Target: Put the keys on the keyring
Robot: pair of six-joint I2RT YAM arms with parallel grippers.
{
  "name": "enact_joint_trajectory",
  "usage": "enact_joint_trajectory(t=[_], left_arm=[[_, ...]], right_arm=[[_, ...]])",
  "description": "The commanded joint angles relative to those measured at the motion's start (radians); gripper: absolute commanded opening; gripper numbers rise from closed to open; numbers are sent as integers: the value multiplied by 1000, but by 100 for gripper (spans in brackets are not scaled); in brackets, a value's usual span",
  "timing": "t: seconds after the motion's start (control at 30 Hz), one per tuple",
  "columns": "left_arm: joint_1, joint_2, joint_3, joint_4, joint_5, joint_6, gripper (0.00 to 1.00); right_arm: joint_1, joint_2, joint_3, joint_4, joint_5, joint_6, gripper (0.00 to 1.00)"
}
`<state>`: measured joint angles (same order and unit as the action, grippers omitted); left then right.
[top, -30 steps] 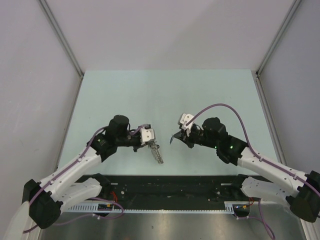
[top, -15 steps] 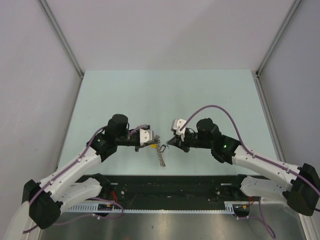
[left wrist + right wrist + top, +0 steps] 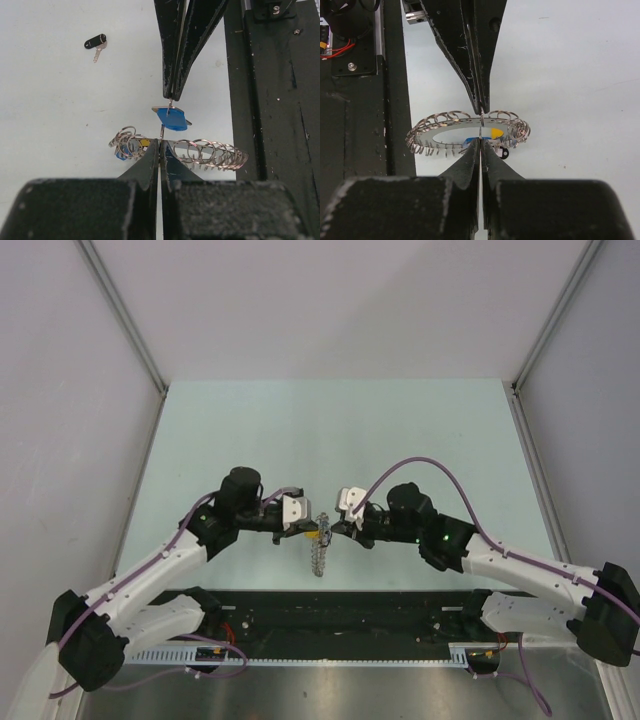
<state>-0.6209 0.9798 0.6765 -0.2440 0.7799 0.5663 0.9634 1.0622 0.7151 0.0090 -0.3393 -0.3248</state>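
Over the near strip of the counter (image 3: pixel 330 430), the two arms are meeting tip to tip, and it is tight work. The left end effector (image 3: pixel 308 528) is pressing its jaws together on the rim of the keyring (image 3: pixel 318 556), which is hanging below it off the surface, edge-on in the overhead view. From the right wrist the keyring is showing as a flat grey disc with a round hole, its outer edge crowded with small wire loops, and a yellow key (image 3: pixel 496 132) is sitting among those loops on one side. The right end effector (image 3: pixel 334 528) is clamped too, pinching the blue key (image 3: pixel 171 119) by its small wire loop, the plastic head dangling just beside the ring's rim; whether key and ring are actually touching is impossible to tell. Lower down, a black key (image 3: pixel 95 42) is lying flat on the counter, hidden beneath the arms in the overhead view.
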Motion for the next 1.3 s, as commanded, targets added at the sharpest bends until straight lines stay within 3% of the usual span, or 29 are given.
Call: enact_joint_trajectory(t=[0.0,1.27], left_arm=[[-7,0,26,34,47,-6,0],[-7,-7,24,12,78,23,0]], right_arm=[[15,4,35,42,39,-29,0],[60,47,70,9,88,-65,0]])
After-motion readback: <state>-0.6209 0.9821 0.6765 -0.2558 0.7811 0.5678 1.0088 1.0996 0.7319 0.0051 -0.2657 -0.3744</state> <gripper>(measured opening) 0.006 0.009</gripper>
